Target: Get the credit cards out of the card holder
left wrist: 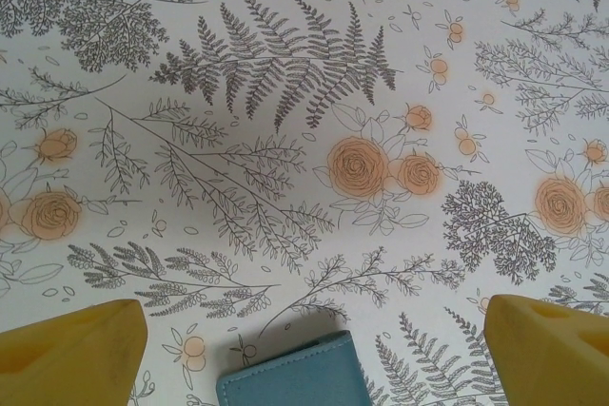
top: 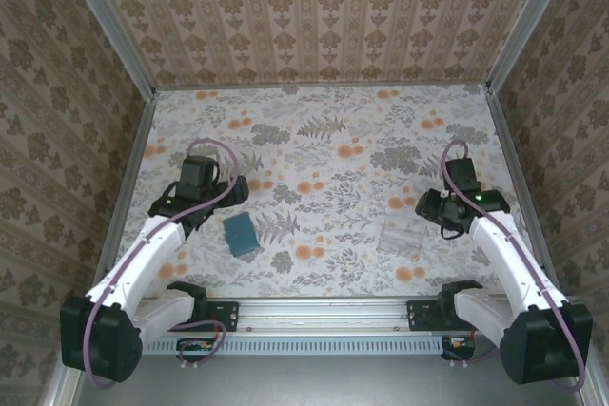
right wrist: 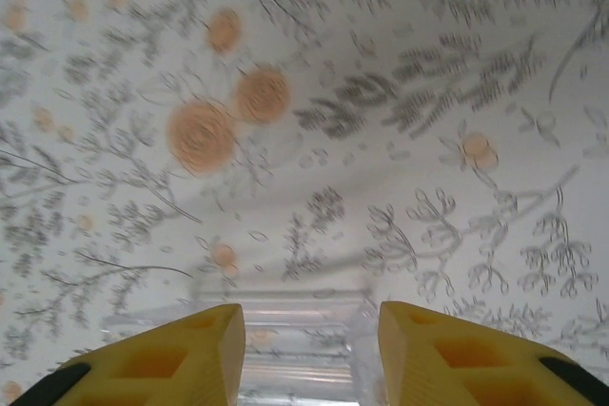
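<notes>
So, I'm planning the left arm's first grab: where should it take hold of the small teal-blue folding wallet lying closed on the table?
Grip the teal-blue folding wallet across its narrower width, pinching the two long edges, and come straight down from above. It lies flat and closed on the floral table, so only its thin sides give purchase. The open left gripper looks wide enough to straddle it.

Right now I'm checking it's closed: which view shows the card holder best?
Top external view: the whole card holder shows, apparently closed. The left wrist view catches one edge at the frame's bottom; the right wrist view faces the clear tray.
</notes>
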Robot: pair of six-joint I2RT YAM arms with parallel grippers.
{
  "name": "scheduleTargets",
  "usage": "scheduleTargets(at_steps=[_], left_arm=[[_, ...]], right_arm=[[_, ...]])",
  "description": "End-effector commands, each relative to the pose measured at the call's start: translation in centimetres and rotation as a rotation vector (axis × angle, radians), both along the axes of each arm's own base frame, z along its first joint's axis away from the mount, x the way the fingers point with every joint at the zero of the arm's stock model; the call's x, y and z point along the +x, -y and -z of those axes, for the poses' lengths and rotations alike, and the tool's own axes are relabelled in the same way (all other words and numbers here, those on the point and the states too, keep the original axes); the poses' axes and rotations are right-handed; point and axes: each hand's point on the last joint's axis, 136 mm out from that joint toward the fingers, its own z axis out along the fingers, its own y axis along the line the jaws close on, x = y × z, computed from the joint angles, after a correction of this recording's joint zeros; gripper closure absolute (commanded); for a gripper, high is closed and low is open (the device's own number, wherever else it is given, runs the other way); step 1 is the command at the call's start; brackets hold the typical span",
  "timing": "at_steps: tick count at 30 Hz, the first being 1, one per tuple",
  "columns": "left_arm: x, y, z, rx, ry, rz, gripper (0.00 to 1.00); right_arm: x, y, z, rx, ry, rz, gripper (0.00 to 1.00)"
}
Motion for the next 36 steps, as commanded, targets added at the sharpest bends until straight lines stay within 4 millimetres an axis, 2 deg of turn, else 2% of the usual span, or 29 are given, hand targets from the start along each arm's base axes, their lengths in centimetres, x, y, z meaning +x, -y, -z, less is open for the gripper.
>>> scheduleTargets(at_steps=[1, 6, 19, 29, 36], left_arm=[[-0.8, 0.2, 0.5, -0.028, -0.029, -0.008, 0.07], [-1.0, 0.5, 0.6, -0.050, -0.040, -0.008, 0.07], [-0.9, 0.3, 0.5, -0.050, -0.037, -0.021, 0.07], [-1.1, 0.5, 1.3, -0.047, -0.080, -0.019, 0.07], [-1.9, 0.0, 2.5, -0.024, -0.158, -0.043, 0.07]], right_arm=[[-1.4, -0.3, 1.5, 0.040, -0.058, 0.047, 0.59], [-2.5, -0.4, 3.4, 0.047, -0.094, 0.061, 0.62], [-2.7, -0.6, 4.6, 0.049, -0.099, 0.055, 0.77], [-2.3, -1.1, 3.6, 0.005, -0.081, 0.015, 0.87], [-0.3, -3.0, 1.5, -0.037, -0.044, -0.059, 0.91]])
